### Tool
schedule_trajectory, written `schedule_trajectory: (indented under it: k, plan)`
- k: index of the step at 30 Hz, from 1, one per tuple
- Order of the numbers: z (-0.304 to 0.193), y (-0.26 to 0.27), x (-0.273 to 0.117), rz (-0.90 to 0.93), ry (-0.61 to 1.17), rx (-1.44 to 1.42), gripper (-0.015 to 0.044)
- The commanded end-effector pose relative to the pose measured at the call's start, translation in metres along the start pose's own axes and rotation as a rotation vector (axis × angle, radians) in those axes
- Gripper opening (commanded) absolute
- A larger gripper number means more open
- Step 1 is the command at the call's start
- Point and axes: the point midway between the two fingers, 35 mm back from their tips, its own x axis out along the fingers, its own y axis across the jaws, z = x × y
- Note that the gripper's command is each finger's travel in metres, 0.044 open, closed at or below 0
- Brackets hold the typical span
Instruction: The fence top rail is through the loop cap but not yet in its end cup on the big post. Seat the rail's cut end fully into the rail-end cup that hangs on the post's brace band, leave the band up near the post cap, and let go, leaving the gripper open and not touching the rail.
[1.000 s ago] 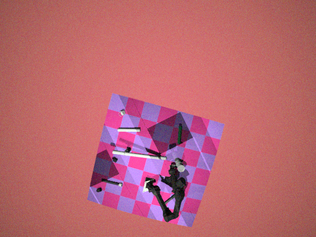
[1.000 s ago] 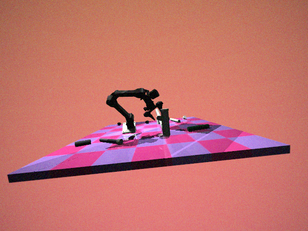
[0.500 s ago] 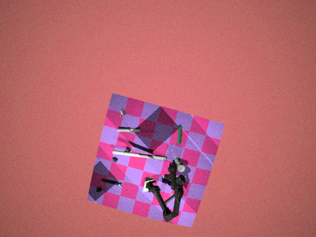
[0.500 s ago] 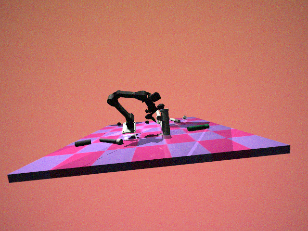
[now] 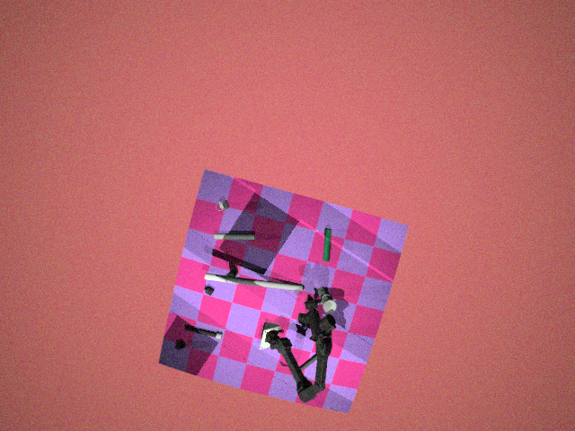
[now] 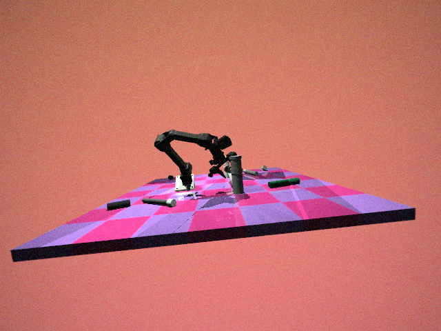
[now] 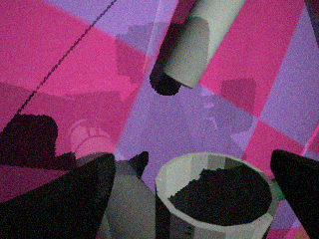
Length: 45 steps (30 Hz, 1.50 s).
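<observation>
The big post (image 5: 329,304) (image 6: 236,178) stands upright; its grey side shows in the wrist view (image 7: 130,209). The rail-end cup (image 7: 239,231) is beside the post, its mouth facing the rail and dark inside. The pale rail (image 5: 278,285) (image 7: 206,42) has its cut end outside the cup, with a visible gap between them. A dark fitting under the rail, likely the loop cap (image 5: 233,268), is toward the rail's far end. The band is mostly hidden. My gripper (image 6: 224,168) (image 7: 192,160) is open, with one finger on each side of the cup and the rail not between them.
A green bar (image 5: 327,244) (image 6: 284,183) lies beyond the post. A grey bar (image 5: 234,235) lies past the rail. A dark bar with a pale end (image 5: 203,330) (image 6: 156,201) and a short dark cylinder (image 6: 118,205) lie on the other side, beyond the arm's base.
</observation>
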Motion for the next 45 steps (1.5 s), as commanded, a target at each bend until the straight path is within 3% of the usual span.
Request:
schedule_trajectory:
  k: [1, 8, 12, 17, 45]
  plan:
    - [0.002, 0.0, 0.003, 0.001, -0.009, -0.008, 0.0335]
    - [0.002, 0.0, 0.003, 0.001, -0.009, -0.008, 0.0151]
    - [0.002, 0.0, 0.003, 0.001, -0.009, -0.008, 0.0125]
    - [0.002, -0.004, 0.005, 0.002, 0.015, 0.035, 0.0]
    - [-0.001, -0.021, 0.015, 0.001, 0.124, 0.225, 0.0]
